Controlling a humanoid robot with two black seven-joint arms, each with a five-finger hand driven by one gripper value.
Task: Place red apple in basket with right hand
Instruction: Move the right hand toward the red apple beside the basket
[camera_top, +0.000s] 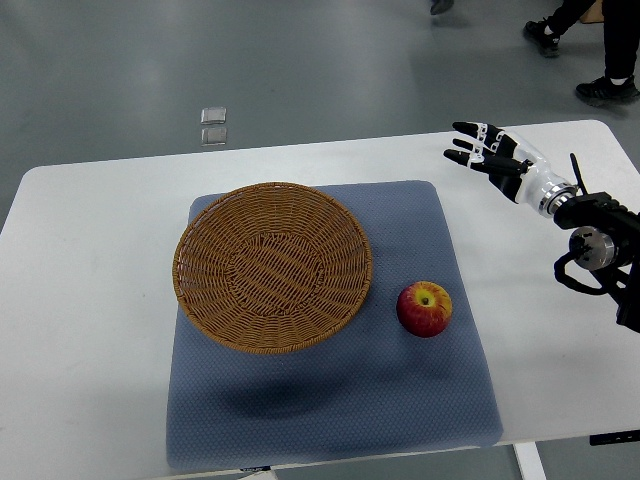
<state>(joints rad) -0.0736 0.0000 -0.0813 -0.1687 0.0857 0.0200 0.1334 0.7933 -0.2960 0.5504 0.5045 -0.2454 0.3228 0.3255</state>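
Note:
A red apple (424, 308) with a yellow patch around its stem sits on the blue-grey mat (330, 420), just right of the basket. The round wicker basket (272, 265) rests on the mat's left half and holds nothing. My right hand (478, 146) hovers over the white table at the far right, well above and to the right of the apple, its fingers stretched out flat and holding nothing. Its arm enters from the right edge. The left arm does not show.
The white table (90, 300) ends close behind the hand and at the right edge. On the grey floor beyond it are two small clear squares (213, 125) and a person's shoes (606, 90) at the top right.

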